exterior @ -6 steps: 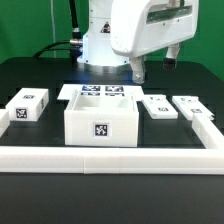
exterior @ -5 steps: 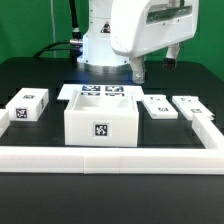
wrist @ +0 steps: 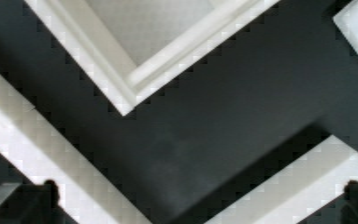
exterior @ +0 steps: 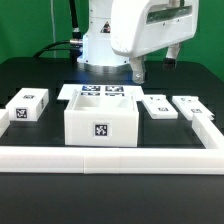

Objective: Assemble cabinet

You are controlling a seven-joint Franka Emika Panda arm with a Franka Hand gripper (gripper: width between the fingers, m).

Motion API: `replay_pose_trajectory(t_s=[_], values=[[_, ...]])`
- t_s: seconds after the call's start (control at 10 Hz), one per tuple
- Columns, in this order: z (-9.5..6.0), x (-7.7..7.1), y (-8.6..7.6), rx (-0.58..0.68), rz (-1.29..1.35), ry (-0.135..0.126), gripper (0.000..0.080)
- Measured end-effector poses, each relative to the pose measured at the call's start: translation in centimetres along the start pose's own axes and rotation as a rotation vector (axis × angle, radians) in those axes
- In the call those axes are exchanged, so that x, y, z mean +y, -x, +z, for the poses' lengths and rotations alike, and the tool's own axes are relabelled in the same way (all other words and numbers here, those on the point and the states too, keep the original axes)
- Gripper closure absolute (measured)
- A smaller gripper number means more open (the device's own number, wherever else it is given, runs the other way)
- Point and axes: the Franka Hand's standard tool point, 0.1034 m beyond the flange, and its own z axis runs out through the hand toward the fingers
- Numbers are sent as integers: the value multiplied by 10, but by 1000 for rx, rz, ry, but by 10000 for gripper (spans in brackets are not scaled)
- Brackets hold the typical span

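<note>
The cabinet [exterior: 100, 120], a large white box that is open on top and has a square marker on its front, stands mid-table. A small tagged block [exterior: 27, 105] lies at the exterior view's left. Two flat tagged panels [exterior: 158, 105] [exterior: 188, 103] lie at its right. My gripper [exterior: 155, 62] hangs high in front of the panels, open, with nothing between its fingers. In the wrist view the gripper [wrist: 194, 205] shows only its dark fingertips [wrist: 19, 200] at the picture's edge, over dark table. A white V-shaped corner [wrist: 149, 70] shows there; I cannot tell which part it is.
The marker board [exterior: 80, 91] lies flat behind the cabinet. A long low white rail [exterior: 110, 156] runs along the table's front and turns back along the exterior view's right [exterior: 207, 126]. The arm's white base [exterior: 100, 45] stands at the back.
</note>
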Motion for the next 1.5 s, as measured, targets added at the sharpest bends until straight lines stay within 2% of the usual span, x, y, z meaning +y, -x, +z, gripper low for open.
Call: replay_pose_trajectory(t_s=[0.2, 0.4, 0.7, 0.8, 1.0, 1.1, 1.2, 1.4, 1.5], values=[[0, 0, 0, 1, -15, 4, 1], [7, -6, 10, 7, -176, 33, 1], [12, -5, 23, -10, -280, 27, 1], [13, -3, 27, -5, -239, 17, 1], [13, -3, 27, -6, -244, 18, 1], [13, -3, 27, -4, -262, 24, 1], [17, -3, 28, 10, -361, 55, 1], [26, -11, 42, -4, -450, 54, 1], [27, -11, 48, -5, -465, 67, 1]])
